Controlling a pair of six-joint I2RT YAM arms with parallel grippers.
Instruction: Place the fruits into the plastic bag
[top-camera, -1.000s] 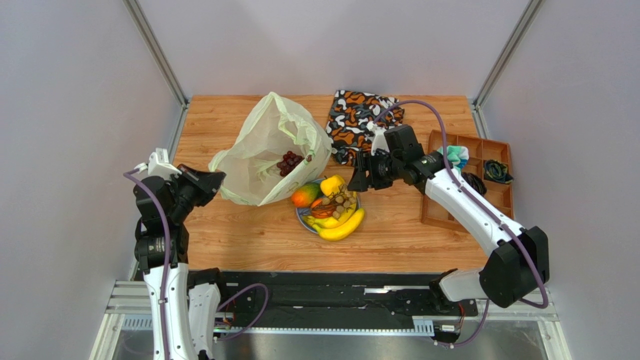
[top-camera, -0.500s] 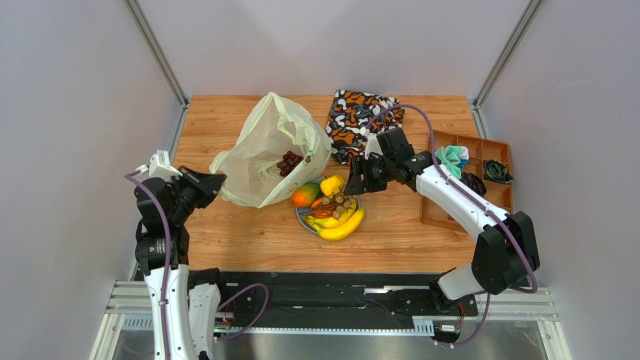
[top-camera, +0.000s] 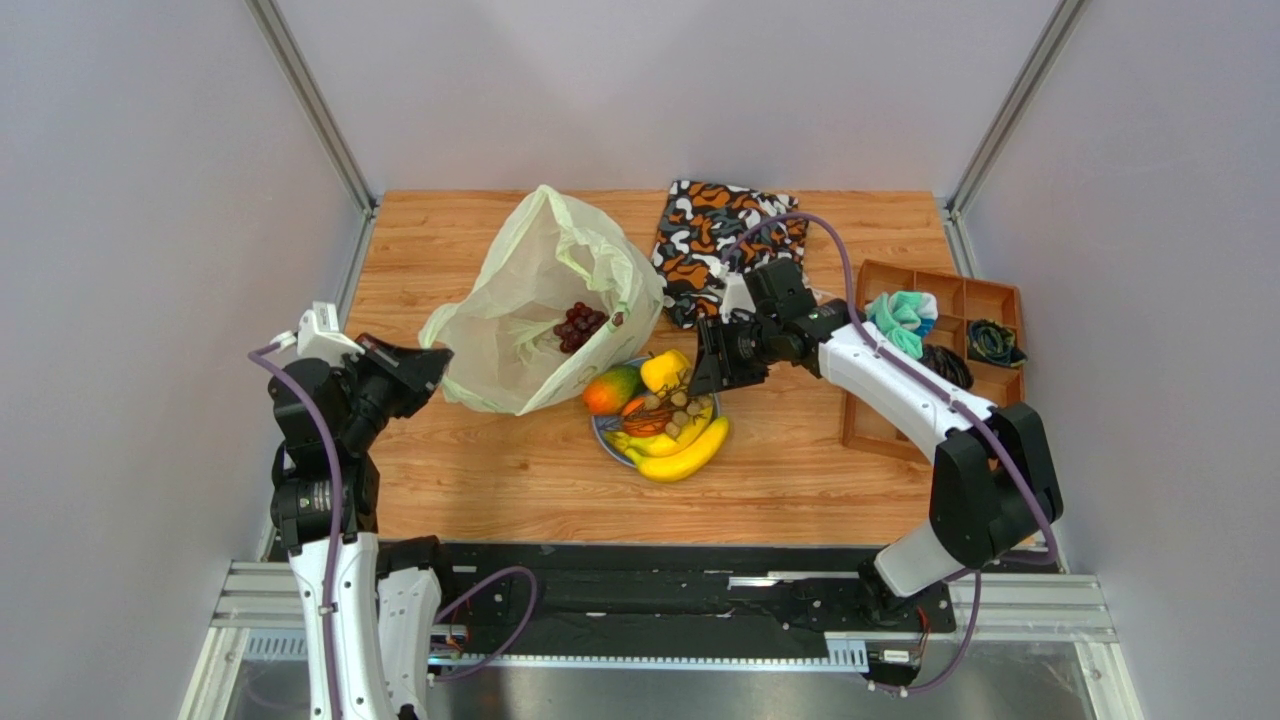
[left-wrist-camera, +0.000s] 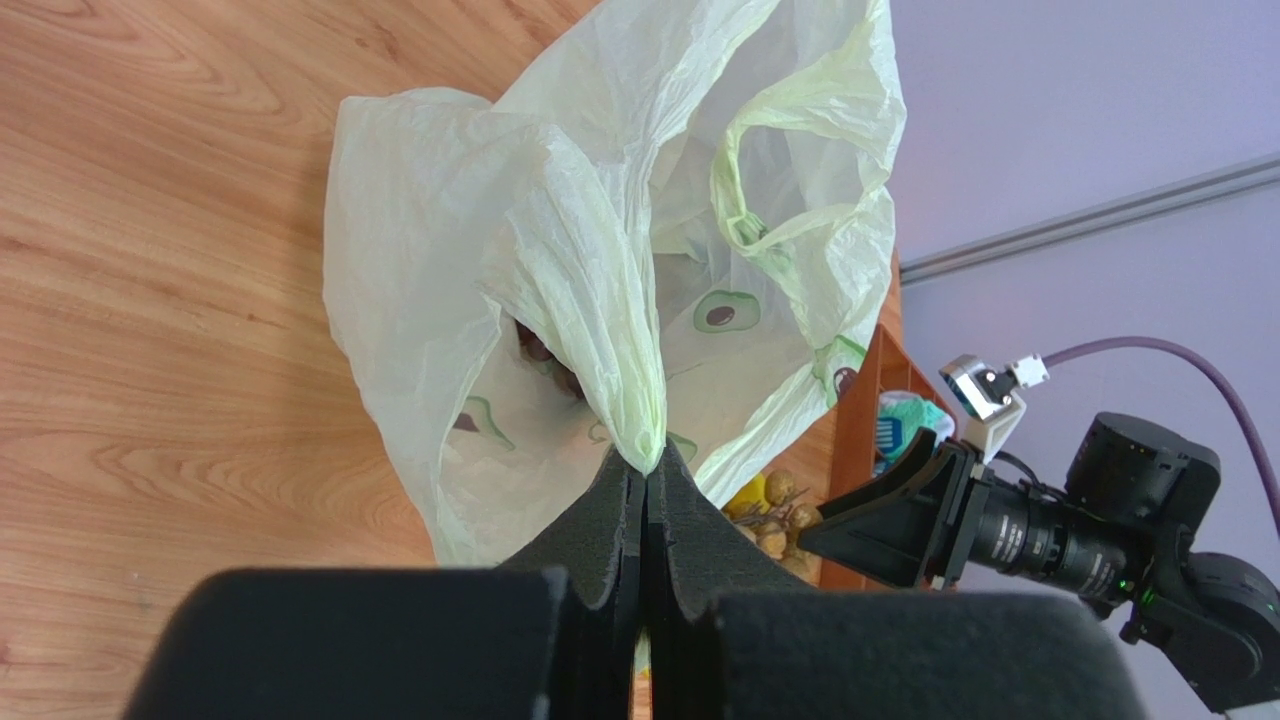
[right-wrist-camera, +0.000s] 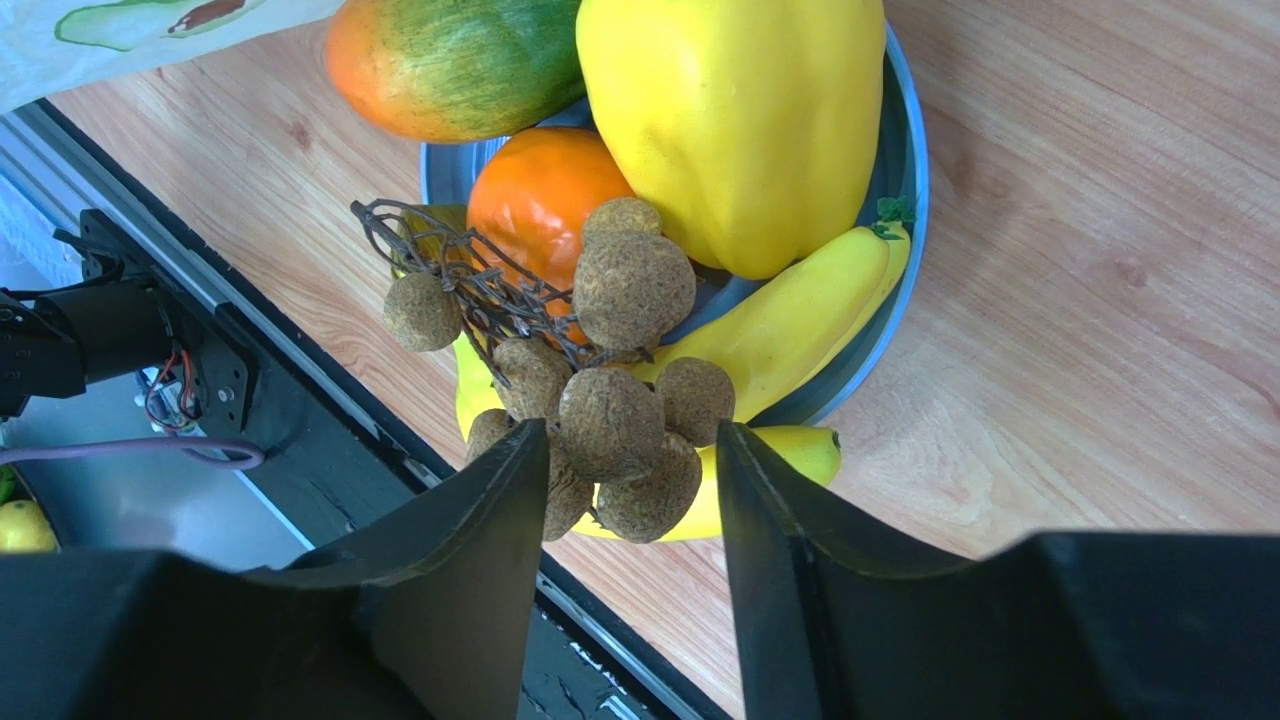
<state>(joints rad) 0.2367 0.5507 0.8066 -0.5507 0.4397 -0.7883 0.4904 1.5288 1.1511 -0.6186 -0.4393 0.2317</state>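
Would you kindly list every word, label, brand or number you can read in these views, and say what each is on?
No readable text appears in any view.
plastic bag: printed avocado pictures only, no lettering visible.
cloth bag: orange, black and white pattern, no words.
right arm, seen from the left wrist: any marking on it is too small to read.

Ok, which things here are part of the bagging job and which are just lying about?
Job: plastic bag, pinched by the left gripper; dark grapes inside it; mango, yellow fruit, orange, tan grapes, bananas; right gripper, open over the tan grapes.
Lying about: blue plate under the fruit, patterned cloth bag, brown tray.
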